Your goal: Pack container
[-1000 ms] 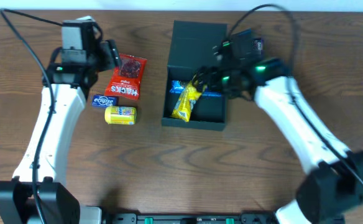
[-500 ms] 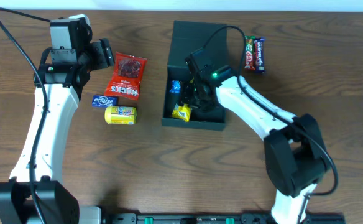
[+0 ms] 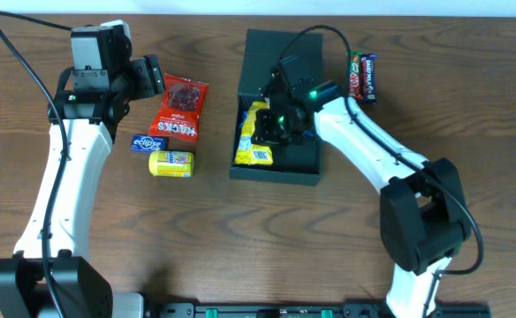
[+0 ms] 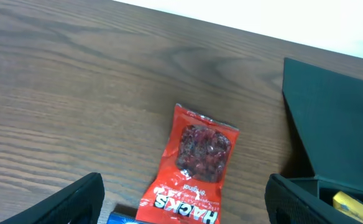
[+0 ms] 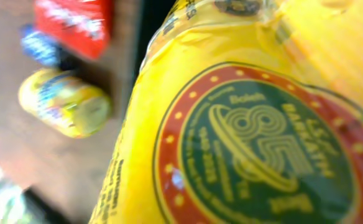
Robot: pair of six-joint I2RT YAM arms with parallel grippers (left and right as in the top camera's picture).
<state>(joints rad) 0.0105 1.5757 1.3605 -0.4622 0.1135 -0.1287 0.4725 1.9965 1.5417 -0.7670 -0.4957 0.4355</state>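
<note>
Matte dark container [image 3: 280, 53], glossy yellow packet [image 3: 254, 146] inside, left tool [image 4: 191, 199] spread wide, right tool [image 3: 276, 119] closed on the packet

The container [image 3: 280, 55] is dark teal-black; the packet [image 3: 254, 146] is yellow with a red-ringed green emblem.
</note>
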